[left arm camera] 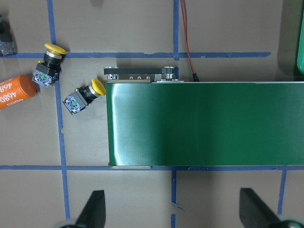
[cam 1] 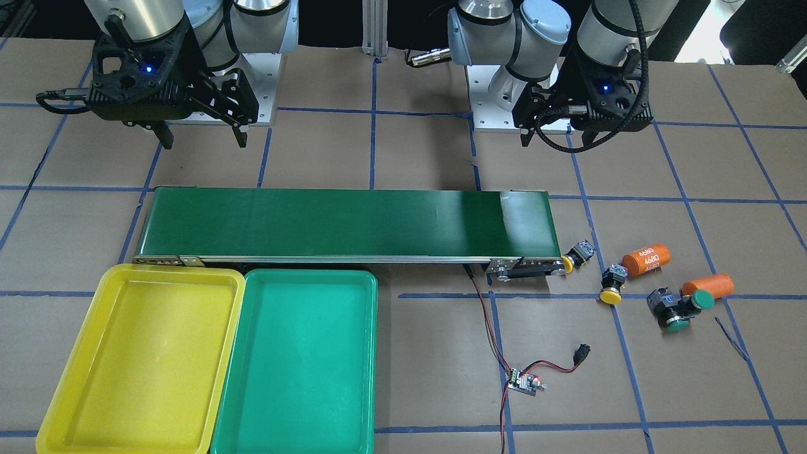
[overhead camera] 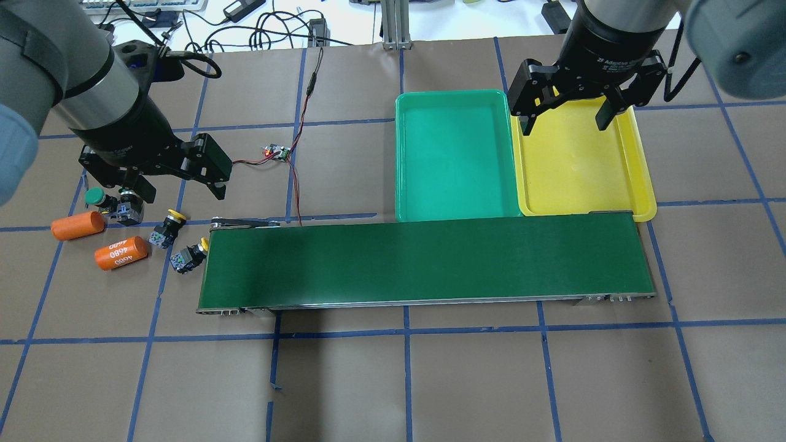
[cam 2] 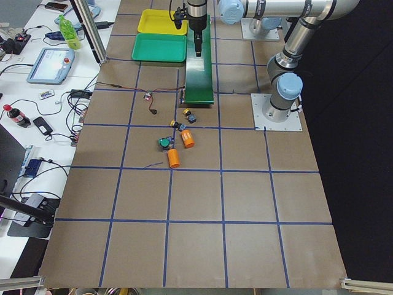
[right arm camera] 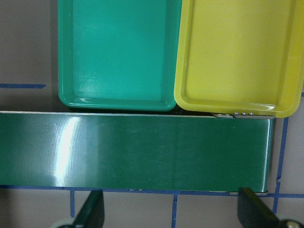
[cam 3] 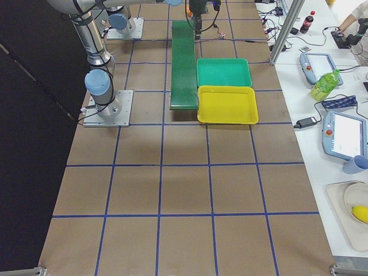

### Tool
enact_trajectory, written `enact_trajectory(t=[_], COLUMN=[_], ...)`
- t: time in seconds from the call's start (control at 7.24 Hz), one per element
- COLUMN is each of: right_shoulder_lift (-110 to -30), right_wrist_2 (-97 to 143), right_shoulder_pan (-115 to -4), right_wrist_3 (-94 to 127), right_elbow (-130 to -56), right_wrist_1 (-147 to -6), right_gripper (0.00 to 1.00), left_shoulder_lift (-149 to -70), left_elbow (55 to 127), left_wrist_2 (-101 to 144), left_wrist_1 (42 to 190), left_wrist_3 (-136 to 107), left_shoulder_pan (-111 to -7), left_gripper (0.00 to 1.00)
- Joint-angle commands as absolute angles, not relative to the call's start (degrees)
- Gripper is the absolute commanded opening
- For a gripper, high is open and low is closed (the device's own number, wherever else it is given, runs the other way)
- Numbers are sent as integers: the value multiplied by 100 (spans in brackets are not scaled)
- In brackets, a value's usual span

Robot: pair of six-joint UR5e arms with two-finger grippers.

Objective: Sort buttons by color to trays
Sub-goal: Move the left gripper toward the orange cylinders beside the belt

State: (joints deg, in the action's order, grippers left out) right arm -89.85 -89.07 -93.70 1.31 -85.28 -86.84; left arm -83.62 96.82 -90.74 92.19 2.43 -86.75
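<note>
The left gripper (overhead camera: 181, 191), above the conveyor's end near the buttons (overhead camera: 164, 230), and the right gripper (overhead camera: 565, 123), over the green conveyor, both hang spread wide, holding nothing

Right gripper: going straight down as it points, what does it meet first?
The open right gripper would probably meet the long dark green conveyor belt, near the yellow rectangular plastic tray; depth is unclear.

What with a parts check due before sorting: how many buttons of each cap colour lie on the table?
Yellow buttons: 2
Green buttons: 2
Total: 4
</note>
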Motion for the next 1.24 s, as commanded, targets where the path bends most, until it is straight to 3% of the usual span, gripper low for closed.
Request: enact_trajectory(t=[0.0, 0.83, 1.11], right_shoulder_lift=[-8983, -8983, -8991], right_wrist_2=[-8921, -8930, -8930], right_shoulder_pan=[-9369, -9369, -9369], right_wrist_3=[123, 123, 132], right_elbow=[-8525, -8525, -8525], right_wrist_1=[-8684, -8675, -8675], right_gripper=[100, 100, 100], left_shoulder_lift=[-8358, -8358, -8480], left_elbow=[9668, 9695, 9694], left_wrist_2=[-9062, -9079, -9062], left_wrist_1=[9211, 9176, 9036], left_wrist_3=[316, 316, 351], left_shoulder_pan=[-8657, -8350, -7809], left_gripper=[100, 100, 100])
